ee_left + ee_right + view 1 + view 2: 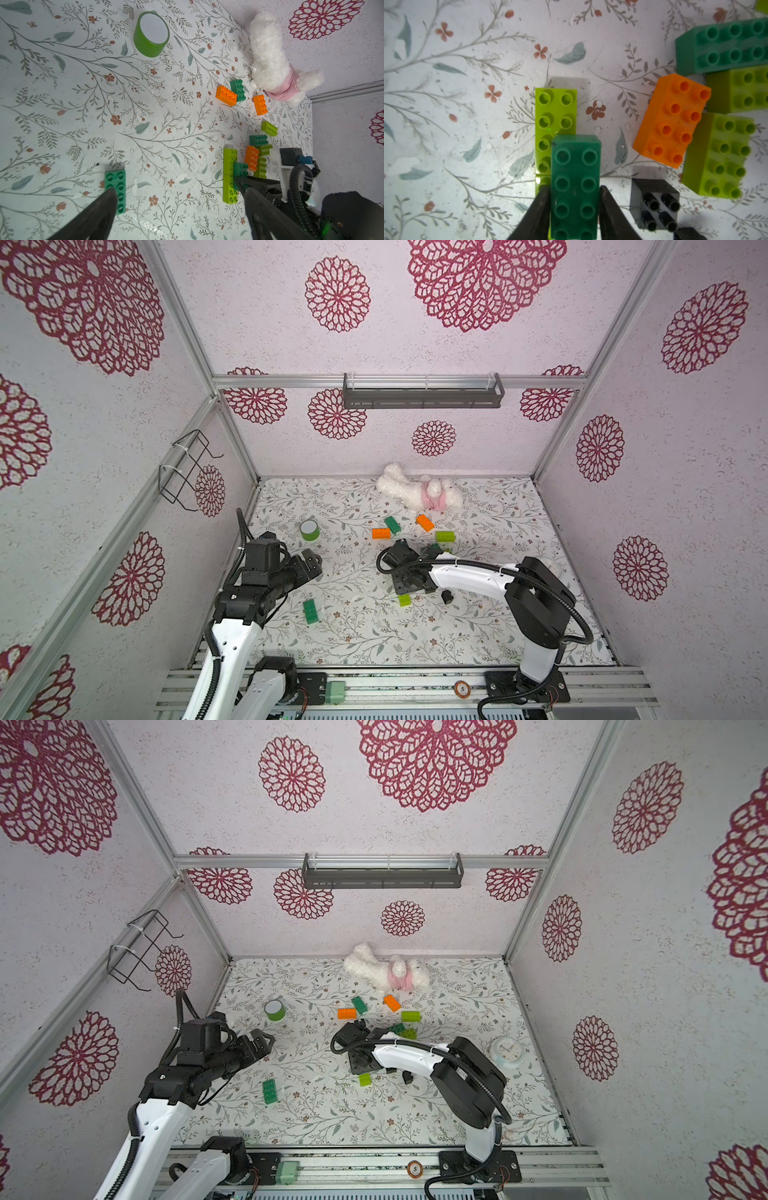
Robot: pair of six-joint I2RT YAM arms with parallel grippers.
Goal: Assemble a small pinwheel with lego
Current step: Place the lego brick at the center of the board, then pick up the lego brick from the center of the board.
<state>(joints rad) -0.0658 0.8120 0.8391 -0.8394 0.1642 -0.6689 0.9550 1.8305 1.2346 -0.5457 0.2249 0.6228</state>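
Straddling dark green brick (575, 162) atop lime piece (555, 110) with right gripper (574, 188), hold unclear; crowded by orange brick (672, 120), black brick (446, 596) at four o'clock. Gaping wide at left gripper (179, 190).

Rt gripper (575, 189): fingers (537, 212) flank dk green brick (575, 164), studs up; contact unclear.
- Lime brick (555, 112): partly under dk green brick.
- Black sq brick (654, 204): just beside rt gripper.
- Orange brick (672, 120): tilted, against 2nd lime brick (720, 155).
- 2nd dk green brick (724, 45): at frame edge.
- Floral tabletop (446, 124).
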